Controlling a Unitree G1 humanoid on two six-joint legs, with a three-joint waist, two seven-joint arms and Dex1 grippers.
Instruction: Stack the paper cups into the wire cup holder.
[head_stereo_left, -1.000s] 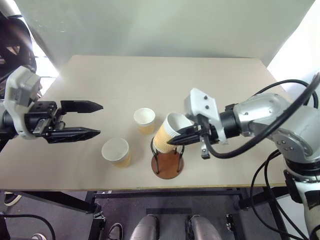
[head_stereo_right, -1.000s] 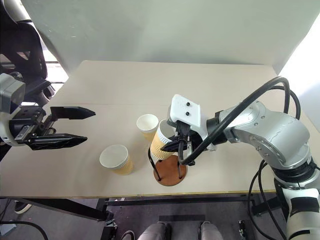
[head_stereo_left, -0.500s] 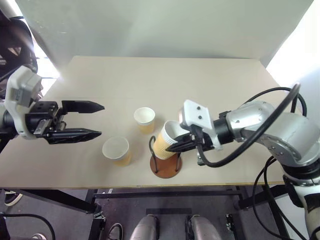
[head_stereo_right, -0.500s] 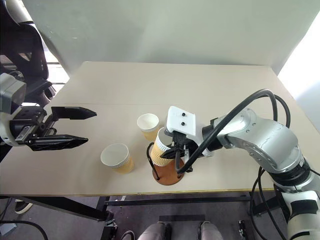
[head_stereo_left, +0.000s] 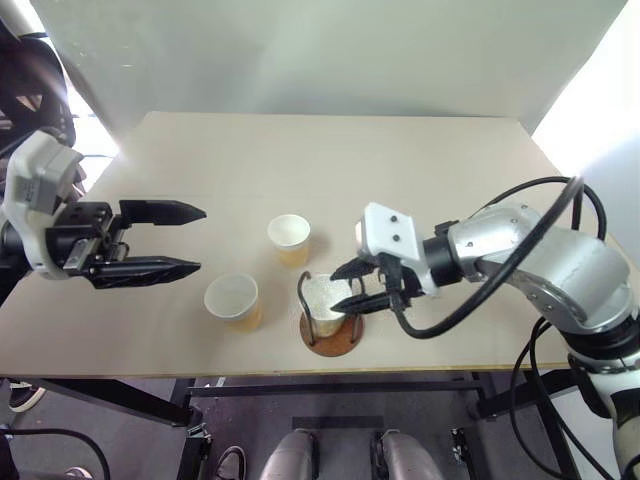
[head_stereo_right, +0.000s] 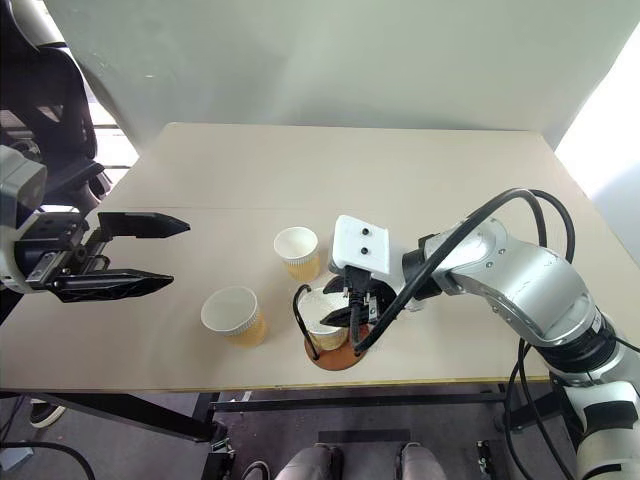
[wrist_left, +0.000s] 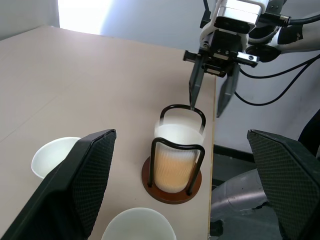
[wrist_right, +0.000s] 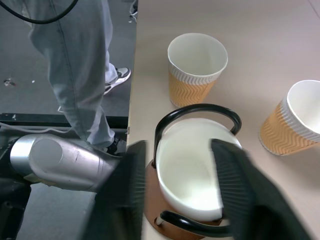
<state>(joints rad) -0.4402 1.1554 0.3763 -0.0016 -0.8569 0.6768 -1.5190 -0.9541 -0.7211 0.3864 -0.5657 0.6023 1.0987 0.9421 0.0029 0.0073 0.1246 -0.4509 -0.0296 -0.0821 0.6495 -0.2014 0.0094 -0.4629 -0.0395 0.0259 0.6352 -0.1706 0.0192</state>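
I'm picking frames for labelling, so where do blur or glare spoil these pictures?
Right wrist view: its own fingers are smeared by blur, though the cup in the wire cup holder stays sharp. Left wrist view: a blown-out bright patch behind the table. Left eye view: washed-out brightness at the table's left edge.

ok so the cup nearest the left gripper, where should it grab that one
Take the cup by its upper wall just under the rolled rim, from the robot's left, fingers level on either side. It stands upright, mouth up, tapering downward, so the top gives the widest hold. The left gripper is open on that side, probably the handiest approach.
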